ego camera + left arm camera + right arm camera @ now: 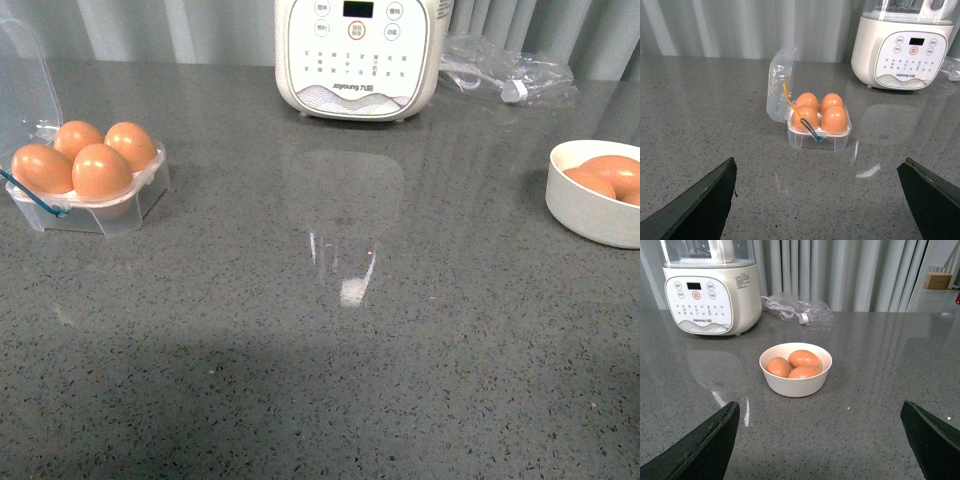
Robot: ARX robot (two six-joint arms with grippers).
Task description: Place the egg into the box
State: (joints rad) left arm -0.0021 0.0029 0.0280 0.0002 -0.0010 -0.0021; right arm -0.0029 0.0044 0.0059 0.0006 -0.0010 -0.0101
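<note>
Egg [834, 119] and three alike were seated in the box [805, 142], every cup filled; placing was judged done. Left gripper [819, 162] and right gripper [820, 402] were spread, empty; only closing the lid [777, 85] was judged left.

The counter [320, 380] is grey speckled stone, polished enough to mirror the cooker [360, 60], whose cream plastic shell is smooth and glossy. The box [150, 192] is thin clear plastic. Its eggs [100, 170] have smooth shells with a soft sheen (not a gloss). The bowl [795, 385] looks like matt white ceramic. The bag [500, 70] is crinkled clear film; the curtain [860, 270] is pale cloth.
</note>
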